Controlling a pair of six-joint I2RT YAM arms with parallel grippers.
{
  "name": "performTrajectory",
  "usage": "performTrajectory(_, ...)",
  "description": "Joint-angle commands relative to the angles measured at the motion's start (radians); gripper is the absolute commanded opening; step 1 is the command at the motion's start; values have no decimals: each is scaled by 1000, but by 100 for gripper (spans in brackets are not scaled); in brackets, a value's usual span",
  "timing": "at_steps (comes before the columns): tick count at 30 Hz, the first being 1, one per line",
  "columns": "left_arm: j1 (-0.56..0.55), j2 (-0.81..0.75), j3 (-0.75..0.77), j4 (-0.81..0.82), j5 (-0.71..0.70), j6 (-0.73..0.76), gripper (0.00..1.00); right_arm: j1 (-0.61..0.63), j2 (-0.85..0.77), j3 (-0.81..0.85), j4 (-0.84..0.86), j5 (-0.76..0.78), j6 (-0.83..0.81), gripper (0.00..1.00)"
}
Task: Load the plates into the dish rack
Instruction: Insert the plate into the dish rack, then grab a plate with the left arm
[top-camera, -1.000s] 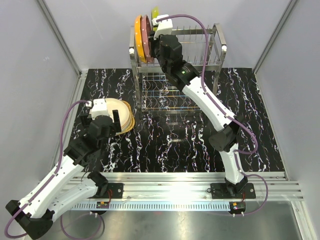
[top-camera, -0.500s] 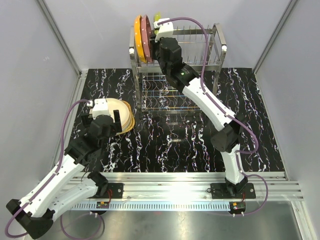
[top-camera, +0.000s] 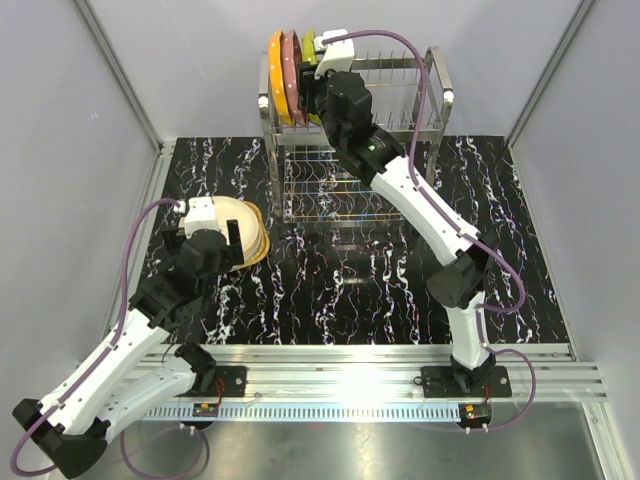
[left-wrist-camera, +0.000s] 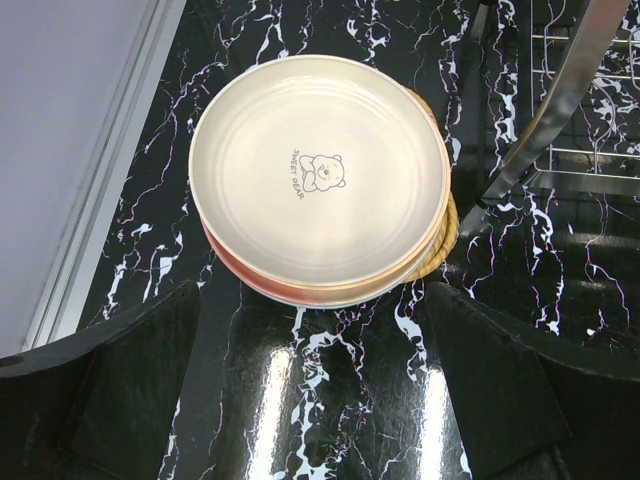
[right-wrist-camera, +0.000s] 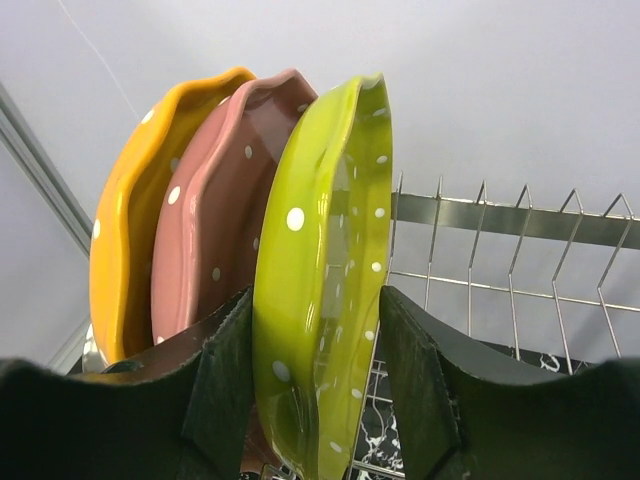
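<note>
Here, listed from the near edge of the table (top-camera: 350, 290) to the far edge.

1. Left gripper (left-wrist-camera: 315, 395): jaws spread wide, nothing between them. It hangs over the black, white-veined surface just on the near side of the stack.
2. Stack of plates (top-camera: 248, 235): lying flat near the left edge of the table.
   - Top: a cream plate (left-wrist-camera: 318, 180), round, shallow and glossy, with a small bear print and lettering at its centre.
   - Beneath: a pink-rimmed plate (left-wrist-camera: 262, 283) shows at the near side and a tan woven mat at the right. The number of plates lower down cannot be told.
3. Dish rack (top-camera: 400, 105): shiny steel wire and tubing in two tiers, at the middle of the far edge. The upper tier has rows of upright prongs.
4. Plates in the rack: three stand on edge, side by side, at the left end of the upper tier.
   - Order from the left: orange plate (right-wrist-camera: 125, 250), pink plate (right-wrist-camera: 215, 220), lime-green plate (right-wrist-camera: 320, 250).
   - All have wavy rims and white dots.
5. Right gripper (right-wrist-camera: 320, 390): one finger sits close on each face of the lime-green plate. Whether they press it or stand just clear cannot be told.
</note>
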Motion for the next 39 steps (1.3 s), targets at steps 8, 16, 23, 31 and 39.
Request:
performTrajectory(8, 11, 11, -3, 51, 9, 11, 99, 9, -147, -90, 83, -56, 39, 60)
performTrajectory(16, 15, 16, -4, 50, -3, 11, 99, 9, -248, -189, 125, -147, 93, 63)
performTrajectory(23, 21, 31, -3, 50, -3, 14, 99, 9, -353, -317, 172, -153, 93, 64)
performTrajectory(31, 32, 45, -4, 45, -46, 5, 99, 9, -566, -550, 159, -283, 102, 64)
performTrajectory(39, 133, 164, 88, -42, -60, -47, 99, 9, -840, -836, 70, -536, 72, 53)
